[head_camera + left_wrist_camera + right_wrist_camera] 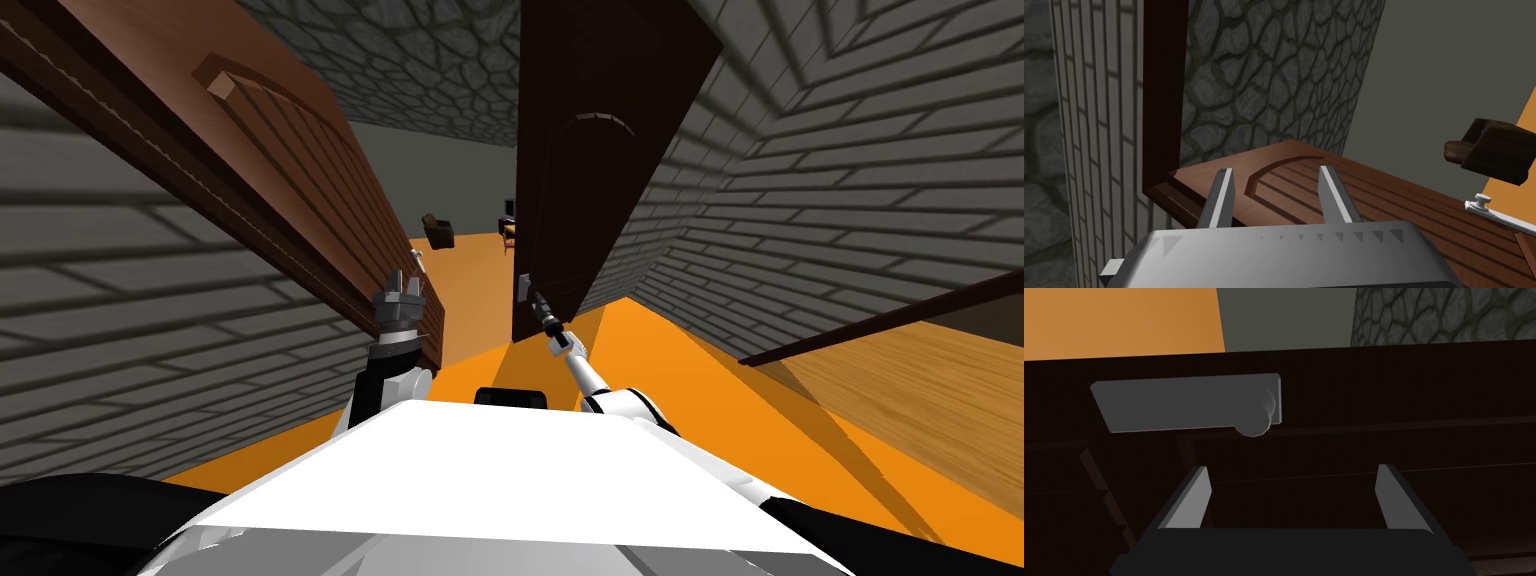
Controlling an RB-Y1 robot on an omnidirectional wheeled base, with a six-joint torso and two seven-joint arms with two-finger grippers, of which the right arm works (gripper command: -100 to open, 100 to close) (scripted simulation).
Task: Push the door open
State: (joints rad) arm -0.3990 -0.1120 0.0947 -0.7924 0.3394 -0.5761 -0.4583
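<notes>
Orange floor [640,340] underfoot, running through centre frame to a double doorway.

Left gripper [400,290], centre-left: fingers parted, nothing between them, tips at the reddish-brown left door leaf [300,170]. Cannot tell whether they touch it. The leaf is grooved, with an arched panel, and slants from the upper left down to the centre. A small pale handle [1481,200] sits on it to one side of the gripper.

Right gripper [537,300], just right of centre: fingers wide, empty, pointed at the dark right door leaf [590,180], just beside its grey handle plate [1189,405] and round knob [1256,425].

Both leaves stand partly open, with a gap between them at centre frame.

Grey brick walls [850,150] flank both sides. A cobbled stone surface [430,80] fills the upper centre.

Through the gap: tan floor [480,280], a plain grey-green wall, and a dark brown armchair [438,230]. Small dark furniture right of it, too small to identify.
</notes>
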